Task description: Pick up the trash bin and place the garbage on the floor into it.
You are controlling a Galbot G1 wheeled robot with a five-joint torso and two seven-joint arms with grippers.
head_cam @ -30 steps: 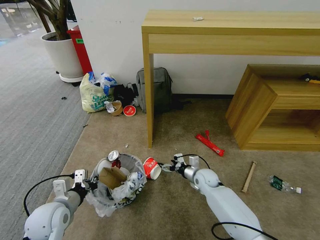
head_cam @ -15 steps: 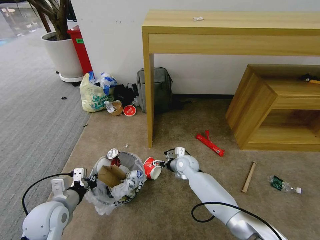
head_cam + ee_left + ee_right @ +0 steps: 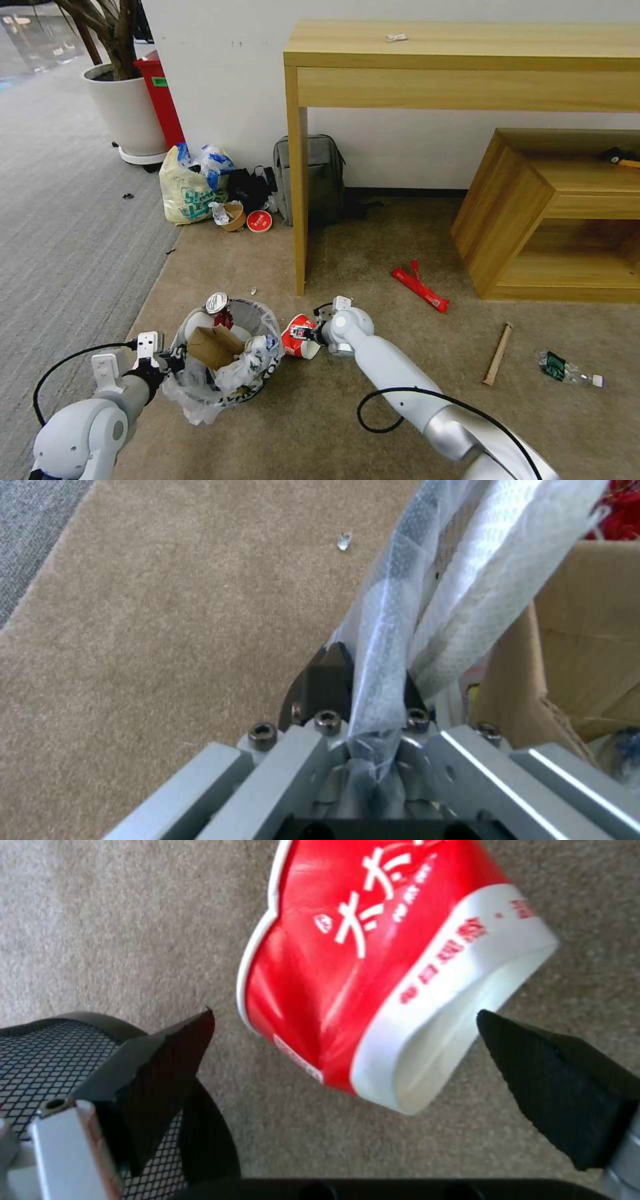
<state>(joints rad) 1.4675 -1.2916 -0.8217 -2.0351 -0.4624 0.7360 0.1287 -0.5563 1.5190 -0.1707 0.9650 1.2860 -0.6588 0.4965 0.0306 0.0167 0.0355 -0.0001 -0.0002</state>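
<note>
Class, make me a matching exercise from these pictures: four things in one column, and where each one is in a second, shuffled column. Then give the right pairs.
Things:
1. red cup
2. cardboard box
3. backpack
4. wooden stick

Places:
A. leaning on the wall beside the table leg
B. between the open fingers of the right tool
C. on the carpet near the low shelf
D. in the bin held by the left tool

Pairs: 1-B, 2-D, 3-A, 4-C

open carpet (image 3: 373, 240) right of table leg (image 3: 299, 200) | trash bin (image 3: 227, 353) crowds red cup (image 3: 298, 337) on left
</note>
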